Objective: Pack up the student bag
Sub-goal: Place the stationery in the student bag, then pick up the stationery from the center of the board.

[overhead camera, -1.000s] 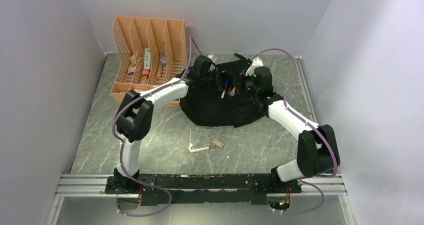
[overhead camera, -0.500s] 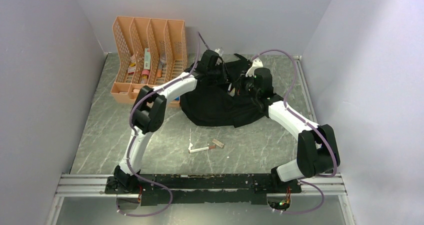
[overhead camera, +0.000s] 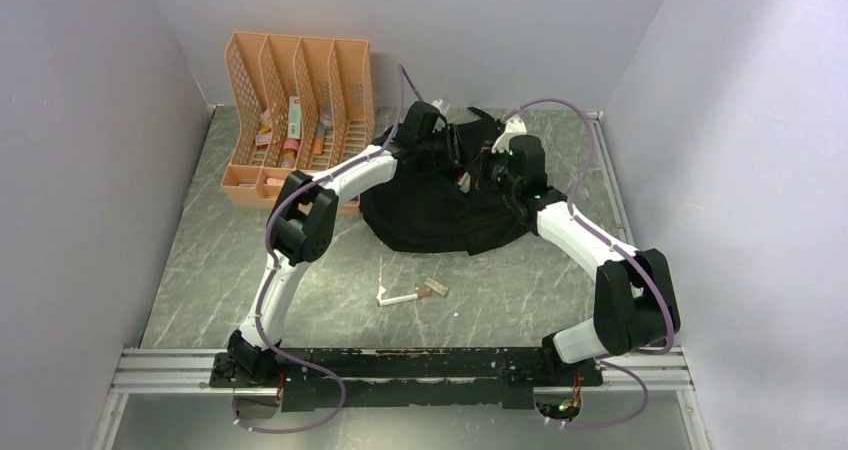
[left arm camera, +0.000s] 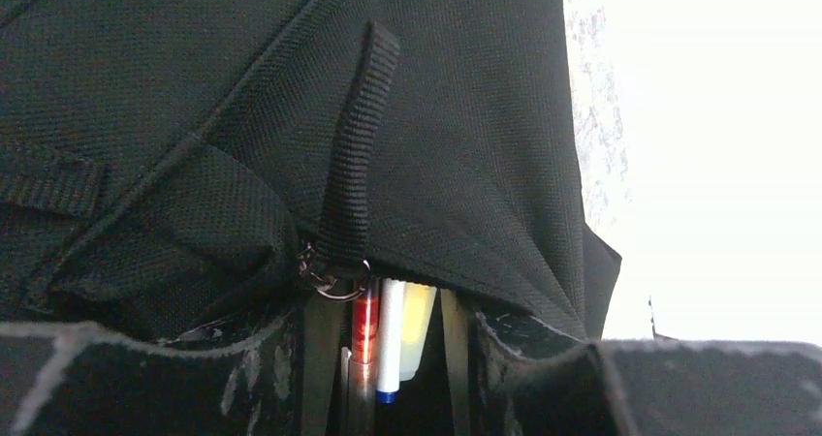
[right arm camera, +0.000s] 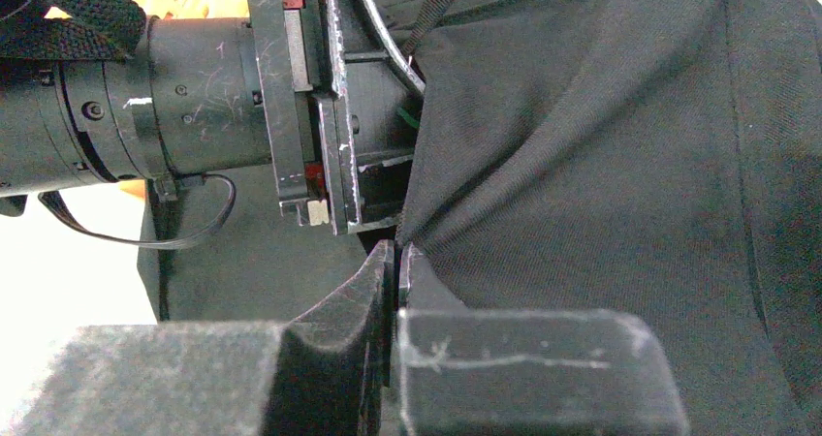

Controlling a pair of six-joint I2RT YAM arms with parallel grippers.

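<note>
Reaching farther than a second ago, the left arm stretches over the grey marbled counter (overhead camera: 300, 270). Its left gripper (overhead camera: 447, 150) is parted around pens (left arm camera: 388, 325) above the student bag (overhead camera: 440, 215), which lies far-centre. The right gripper (overhead camera: 487, 170) pinches bag fabric. Pale walls (overhead camera: 90, 150) enclose three sides, an orange file rack (overhead camera: 300, 100) stands just left, and open counter lies nearer the bases.

The black fabric student bag (overhead camera: 430, 220) lies slumped and crumpled.

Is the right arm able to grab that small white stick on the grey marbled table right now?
Probably not yet: the right gripper is pinched shut on the black fabric backpack. The small white stick lies uncovered on the grey marbled table, so after letting go nothing seems in the way.
</note>
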